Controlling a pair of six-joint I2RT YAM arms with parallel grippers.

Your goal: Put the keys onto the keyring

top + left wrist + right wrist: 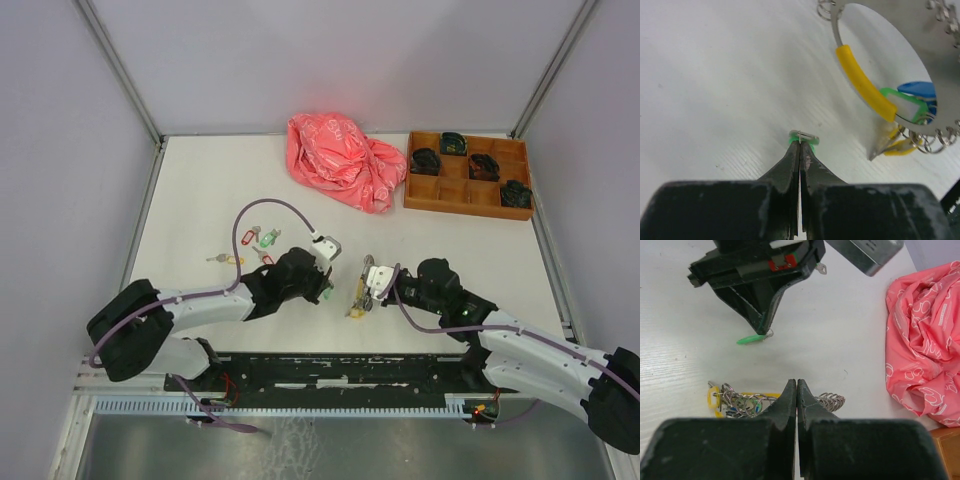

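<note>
here, the left gripper is shut and empty, just above a green-tagged key lying near the middle of the white table. just to its right, the right gripper is clamped on the keyring, whose chain-like coil shows on both sides of the pressed-together fingertips. the ring stands tilted off the table, its yellow band facing the left wrist camera. a green-framed tag, a blue tag and a yellow tag hang at the ring's lower part. key and ring are near each other but apart.

to the left of this green-tagged key and a little farther back, more keys lie loose on the table, with a green tag, a yellow tag and two red tags.

at the far right sits a wooden tray split into compartments. four black bundles lie in it, each in a compartment of its own. just left of the tray is a crumpled pink bag.
</note>
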